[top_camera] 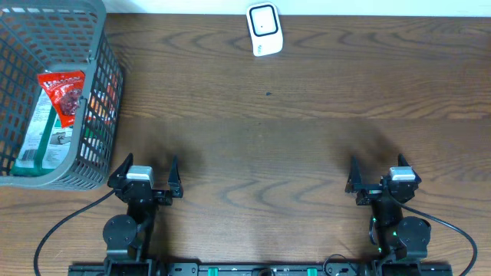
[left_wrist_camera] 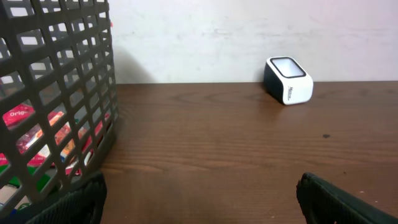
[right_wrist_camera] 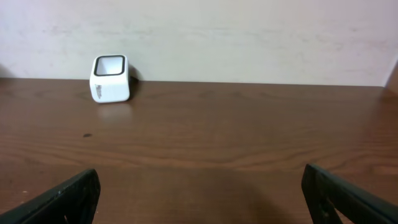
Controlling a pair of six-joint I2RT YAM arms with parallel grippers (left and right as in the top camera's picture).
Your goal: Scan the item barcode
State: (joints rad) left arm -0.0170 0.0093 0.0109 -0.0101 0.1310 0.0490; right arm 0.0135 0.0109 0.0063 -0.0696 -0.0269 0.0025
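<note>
From above, the table point(top_camera: 268, 153) is dark brown wood grain, with a strip of pale wall point(top_camera: 368, 6) along its far edge and one tiny dark speck point(top_camera: 268, 93) out on the boards. One grey mesh basket point(top_camera: 103, 92) sits at the far left corner. In it I count two packages for certain: a red snack packet point(top_camera: 65, 93) lying on top, and a green-and-white box point(top_camera: 42, 138) beneath and beside it. More colour shows through the mesh, but I cannot count it. One white barcode scanner point(top_camera: 265, 29) stands at the far edge near the middle, well apart from the basket. Two arms rest at the near edge. The left gripper point(top_camera: 150, 162) is just in front of the basket and the right gripper point(top_camera: 377, 161) is well off to the right. Both have their jaws spread wide, with nothing between them. From the left wrist, the basket wall fills the left side, with red and green wrappers glimpsed through the holes, and the scanner stands against the wall to the right. The two dark fingers point(left_wrist_camera: 74, 205) sit in the bottom corners, far apart. From the right wrist, there is bare wood, the plain wall and the scanner at the far left. This gripper's fingertips point(right_wrist_camera: 348, 199) are likewise spread to the corners over empty tabletop.
</note>
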